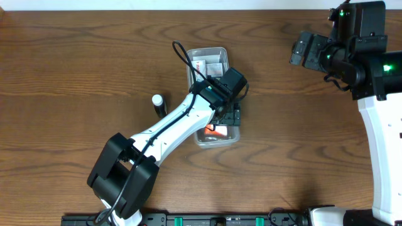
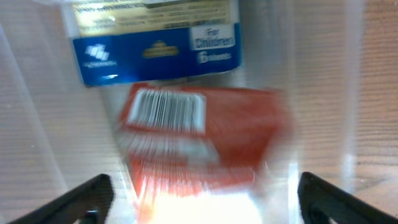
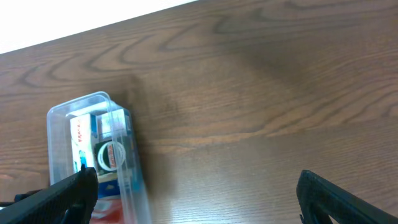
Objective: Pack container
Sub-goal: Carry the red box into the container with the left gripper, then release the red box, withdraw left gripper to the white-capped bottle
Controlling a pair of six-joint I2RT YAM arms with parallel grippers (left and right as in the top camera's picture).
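The left gripper (image 2: 205, 202) hangs over the container (image 1: 207, 50), fingers apart above a red box (image 2: 199, 143) inside it. The right gripper (image 3: 199, 193) is well apart from the container, fingers also apart.

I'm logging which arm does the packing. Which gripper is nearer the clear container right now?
Left. The left gripper hangs directly over the container, jaws open. The right gripper is well off to the container's right, apart from it.
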